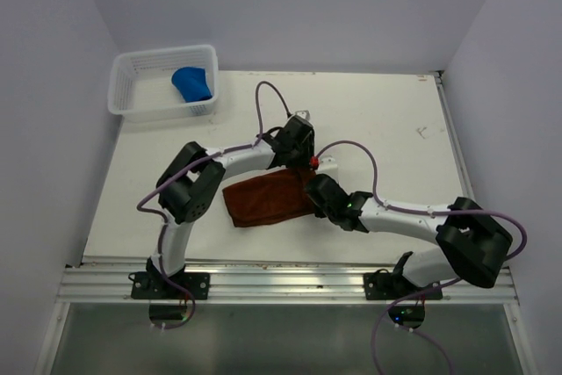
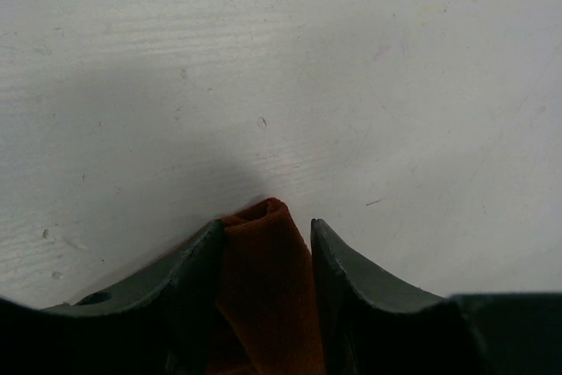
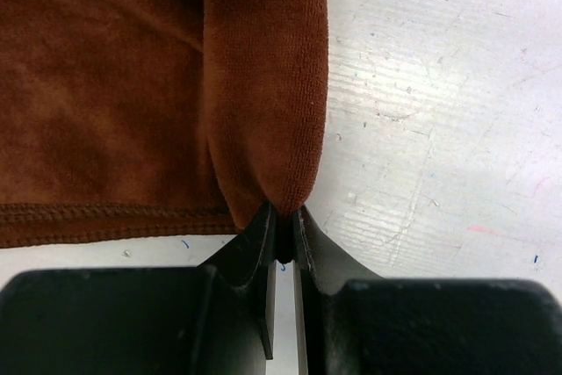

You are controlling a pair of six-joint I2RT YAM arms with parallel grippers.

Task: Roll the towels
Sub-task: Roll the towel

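On the table (image 1: 386, 129), near its middle, lies the rust-brown towel (image 1: 263, 201), its right edge rolled; the left gripper (image 2: 266, 227) is closing around the roll's far end; the right gripper (image 3: 283, 215) pinches its near end, fingers almost touching; the blue towel (image 1: 193, 83) sits in the white basket (image 1: 123, 98) at the far left corner

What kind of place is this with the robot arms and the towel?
Probably a robot test booth in a lab: plain white walls box in a white table, and a left arm and right arm bolted to a metal rail work on a brown towel.
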